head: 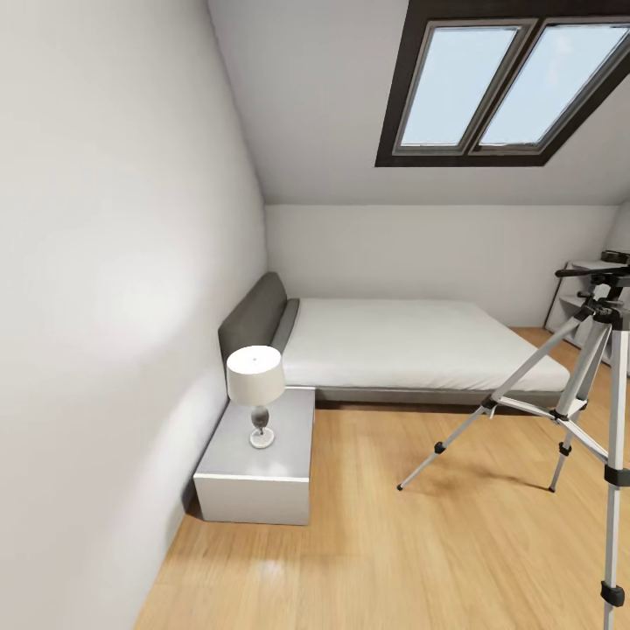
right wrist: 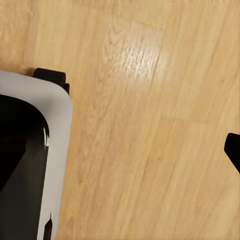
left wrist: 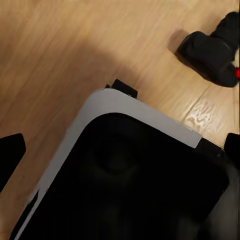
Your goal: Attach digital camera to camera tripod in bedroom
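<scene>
The camera tripod (head: 573,404) stands on the wood floor at the right of the head view, legs spread, its black head and pan handle (head: 604,278) at the top. In the left wrist view a small black object with a red spot, apparently the digital camera (left wrist: 212,50), lies on the floor beyond my base's rounded white-edged corner (left wrist: 145,112). The left gripper (left wrist: 121,150) is open, with a dark fingertip at each side edge of that view and nothing between them. The right gripper (right wrist: 120,150) hangs open over bare floor, one fingertip (right wrist: 233,150) showing at the edge.
A low grey bed with a white mattress (head: 411,341) lies against the far wall under a dark-framed skylight (head: 507,83). A grey nightstand (head: 262,464) holds a small white-shaded lamp (head: 255,385) beside the left wall. A pale shelf unit (head: 573,302) stands behind the tripod.
</scene>
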